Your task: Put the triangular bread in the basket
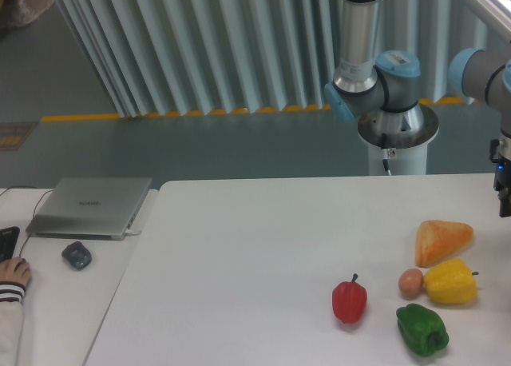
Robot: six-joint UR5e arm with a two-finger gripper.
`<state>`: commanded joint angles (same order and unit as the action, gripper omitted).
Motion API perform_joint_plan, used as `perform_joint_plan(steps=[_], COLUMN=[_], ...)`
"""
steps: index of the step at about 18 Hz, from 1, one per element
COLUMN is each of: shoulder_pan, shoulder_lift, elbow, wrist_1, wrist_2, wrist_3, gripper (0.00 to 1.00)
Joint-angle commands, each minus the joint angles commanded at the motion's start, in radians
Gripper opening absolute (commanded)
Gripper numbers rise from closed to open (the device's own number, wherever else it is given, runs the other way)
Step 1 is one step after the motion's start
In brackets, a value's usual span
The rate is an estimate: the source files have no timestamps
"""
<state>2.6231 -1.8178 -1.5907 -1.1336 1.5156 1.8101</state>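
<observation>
Place: a robotics lab or test cell, not a home or a kitchen.
Robot: a UR5e arm [375, 70] with grey links and light blue joint caps stands on a round pedestal base [397, 142] behind the table.
Work surface: a plain white table [239, 254], bare of any cloth or kitchenware.
Floor: smooth grey-green industrial flooring with a yellow safety line [160, 114] running along the back.
Backdrop: a pale pleated curtain [200, 46] screens off the area.
Operator's corner: a closed silver laptop [90, 206] and a dark mouse [77, 255] lie on a side desk, where a person's hand [13, 272] rests.
Props: food-shaped items, among them a red pepper [349, 300] and a green pepper [421, 329], are laid out like test objects.
</observation>
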Motion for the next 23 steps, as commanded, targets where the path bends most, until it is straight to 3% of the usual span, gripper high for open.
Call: perform_joint_plan(steps=[6, 10, 15, 19, 23], shoulder_pan=[0.0, -0.006, -0.028, -0.074, -0.092], shoulder_lift=[0.0, 0.002, -0.005, -0.02, -0.018], elbow=[-0.035, -0.064, -0.057, -0.049, -0.077], wrist_1=[0.005, 0.012, 0.028, 0.031, 0.011], wrist_2=[-0.003, -0.029, -0.02, -0.015, 0.101], wrist_3=[-0.009, -0.107, -0.185, -0.333, -0.272], gripper=[1.0, 1.0, 1.0, 1.0, 1.0])
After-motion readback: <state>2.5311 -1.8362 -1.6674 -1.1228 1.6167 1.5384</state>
